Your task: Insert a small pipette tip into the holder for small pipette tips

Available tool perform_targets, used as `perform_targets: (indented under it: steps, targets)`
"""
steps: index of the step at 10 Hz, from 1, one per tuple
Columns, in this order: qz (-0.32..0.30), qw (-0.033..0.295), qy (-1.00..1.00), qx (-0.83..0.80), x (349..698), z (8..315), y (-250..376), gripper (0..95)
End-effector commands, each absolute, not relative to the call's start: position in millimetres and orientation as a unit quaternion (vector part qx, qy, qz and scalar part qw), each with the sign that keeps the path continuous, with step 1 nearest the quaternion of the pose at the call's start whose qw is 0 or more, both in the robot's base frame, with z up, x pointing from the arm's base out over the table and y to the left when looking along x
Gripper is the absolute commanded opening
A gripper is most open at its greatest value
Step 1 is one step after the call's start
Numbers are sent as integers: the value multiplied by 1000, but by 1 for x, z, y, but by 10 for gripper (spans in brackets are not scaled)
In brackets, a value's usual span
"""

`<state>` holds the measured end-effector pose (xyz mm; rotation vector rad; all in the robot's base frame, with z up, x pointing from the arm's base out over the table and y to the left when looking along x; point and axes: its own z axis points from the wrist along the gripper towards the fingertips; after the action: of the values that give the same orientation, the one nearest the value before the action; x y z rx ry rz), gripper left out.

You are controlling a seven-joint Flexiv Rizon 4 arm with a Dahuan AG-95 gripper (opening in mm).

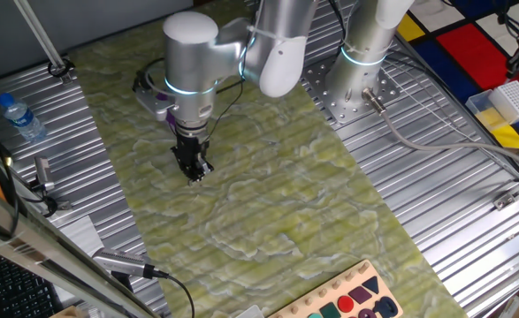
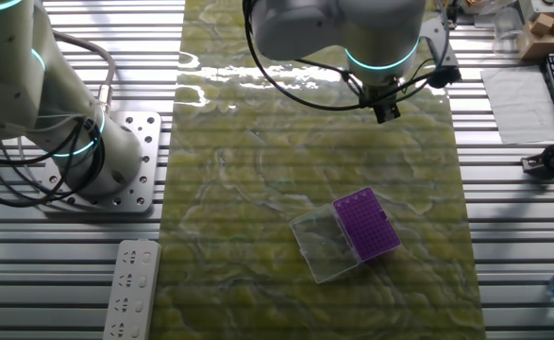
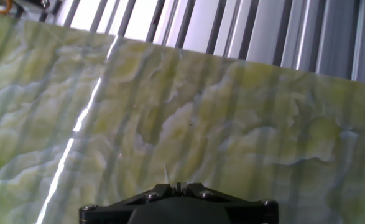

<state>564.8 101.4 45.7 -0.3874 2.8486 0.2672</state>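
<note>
In the other fixed view the gripper (image 2: 387,114) hangs over the green mat (image 2: 258,189), jaws drawn together — a thin pale sliver, seemingly the small pipette tip (image 3: 166,175), shows between them in the hand view. The holder for small pipette tips (image 2: 365,225) lies well apart, toward 6 o'clock, its clear cover (image 2: 324,246) beside it.

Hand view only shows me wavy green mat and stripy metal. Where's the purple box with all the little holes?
Observer: The purple holder lies on the green mat, apart from the gripper, not under it.
Operator: Is its lid on?
Observer: No. The clear cover lies beside it, against one edge, so the holes are uncovered.
Operator: Anything else around?
Observer: A water bottle sits off the mat, on the metal table.
</note>
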Motion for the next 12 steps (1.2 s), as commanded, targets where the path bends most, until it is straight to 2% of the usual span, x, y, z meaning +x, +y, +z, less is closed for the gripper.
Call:
perform_targets:
  steps: [1, 6, 12]
  targets:
    - [95, 125, 979, -130, 565, 45, 102, 0]
    - [99, 105, 972, -184, 565, 45, 102, 0]
    - [105, 104, 972, -183, 565, 45, 102, 0]
